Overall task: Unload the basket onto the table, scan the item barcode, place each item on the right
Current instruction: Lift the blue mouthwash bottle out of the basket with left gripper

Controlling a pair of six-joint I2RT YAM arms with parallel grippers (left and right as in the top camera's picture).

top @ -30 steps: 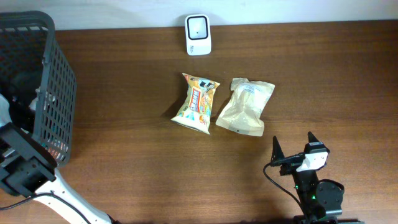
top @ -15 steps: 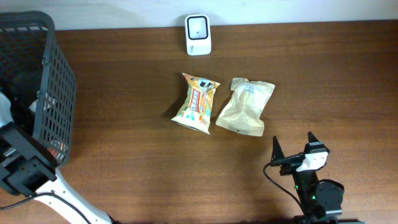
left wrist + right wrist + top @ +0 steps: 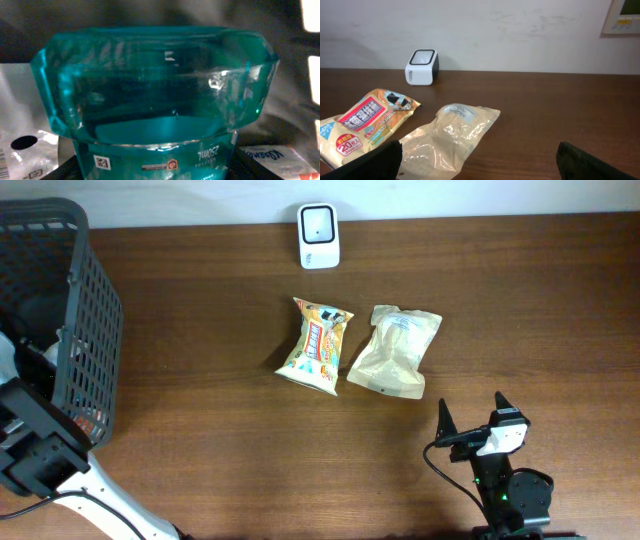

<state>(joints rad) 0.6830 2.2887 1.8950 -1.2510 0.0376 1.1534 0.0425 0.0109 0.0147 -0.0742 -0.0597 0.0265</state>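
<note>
A teal translucent bottle (image 3: 155,90) fills the left wrist view, standing between my left gripper's (image 3: 155,172) dark fingers (image 3: 67,170). They flank its lower sides, but I cannot tell whether they press on it. From overhead only that gripper's fingertips are hidden inside the black basket (image 3: 70,310). The white barcode scanner (image 3: 319,235) stands at the table's back edge, also in the right wrist view as the scanner (image 3: 421,67). My right gripper (image 3: 478,418) rests near the front right, open and holding nothing, as the right gripper (image 3: 477,162) also shows.
An orange snack bag (image 3: 316,346) and a beige pouch (image 3: 394,351) lie side by side mid-table, in front of the scanner. White packets (image 3: 20,145) lie around the bottle in the basket. The left arm's links (image 3: 40,450) stand at the front left.
The left arm beside the basket has shifted slightly. The bags, the scanner and the right arm have not moved.
</note>
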